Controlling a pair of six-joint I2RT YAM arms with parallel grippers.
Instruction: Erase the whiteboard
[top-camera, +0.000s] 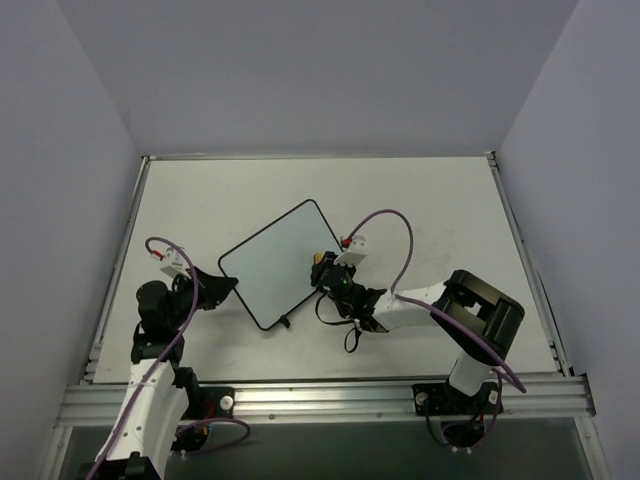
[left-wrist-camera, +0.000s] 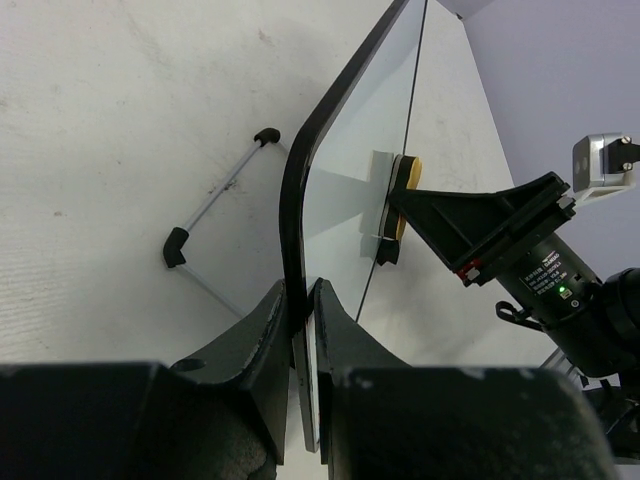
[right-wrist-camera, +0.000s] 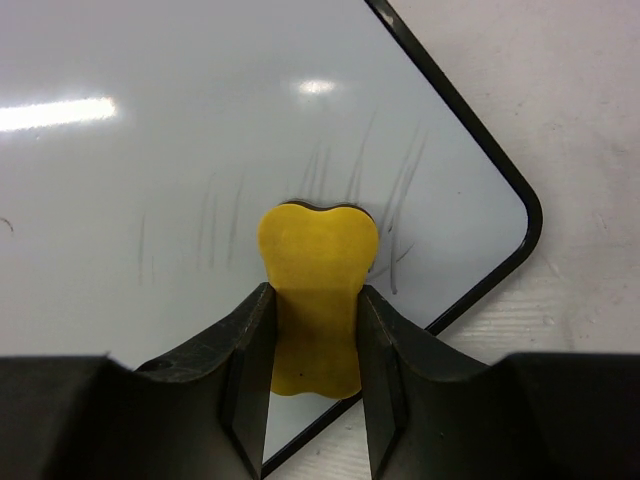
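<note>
**Top external view.** The left arm (top-camera: 157, 312) reaches up and to the right from its base. Its jaws meet the left corner of the whiteboard (top-camera: 278, 262). The whiteboard is held turned at an angle near the middle of the counter (top-camera: 430, 200). The right arm (top-camera: 420, 305) is folded at the elbow and stretches left to the board's right edge. A yellow sponge (top-camera: 321, 258) sits at its tip. A loose black strap hangs from this arm's wrist.

**Left wrist view.** The left jaws are clamped on the black frame (left-wrist-camera: 290, 200) of the whiteboard (left-wrist-camera: 360, 150), one on each face of its near edge. A thin wire stand (left-wrist-camera: 215, 195) with two black corner pieces sticks out from the board's underside. Across the board, the sponge (left-wrist-camera: 408, 190) is pressed against the white face, with the right jaws behind it. The board is lifted, not lying flat.

**Right wrist view.** The right jaws are closed on the sponge (right-wrist-camera: 315, 290), squeezing its sides inward. Its front edge touches the whiteboard (right-wrist-camera: 200, 130) close to a rounded corner. Faint grey streaks (right-wrist-camera: 400, 195) mark the surface around the sponge. Bare counter (right-wrist-camera: 580, 100) shows past the frame.
</note>
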